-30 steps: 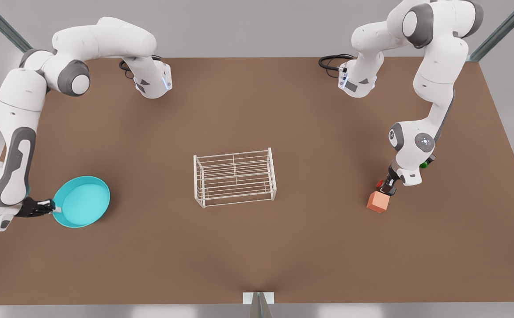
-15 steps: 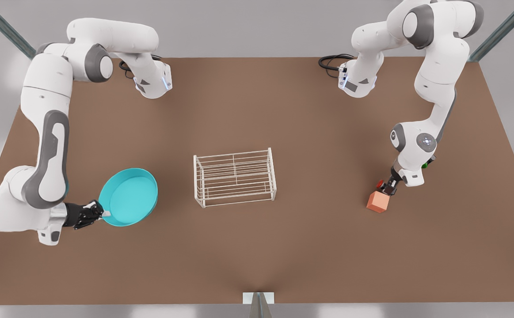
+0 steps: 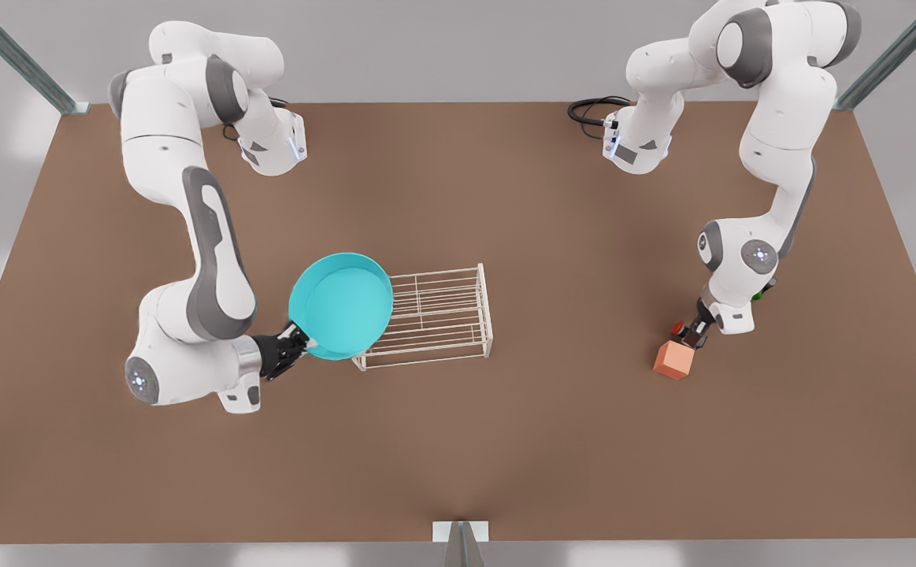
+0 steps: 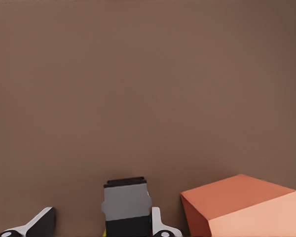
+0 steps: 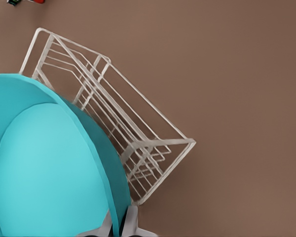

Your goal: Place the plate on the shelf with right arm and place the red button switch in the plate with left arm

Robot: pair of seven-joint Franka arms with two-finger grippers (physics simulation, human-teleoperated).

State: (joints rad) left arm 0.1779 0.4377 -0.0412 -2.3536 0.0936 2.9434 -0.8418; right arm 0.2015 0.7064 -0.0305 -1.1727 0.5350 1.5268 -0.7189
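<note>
Our right gripper (image 3: 305, 344) pinches the plate (image 3: 341, 305) by its rim. It has just carried it from the table's left side over the shelf's (image 3: 435, 319) left end. Our left gripper (image 3: 694, 335) sits around the red button switch (image 3: 676, 327), by the orange cube (image 3: 674, 360); grip unclear.

No legible text, labels, brands, numbers or signs on any surface, none on the arms, the plate (image 3: 341, 305), the shelf (image 3: 435, 316) or the table (image 3: 505, 441)
</note>
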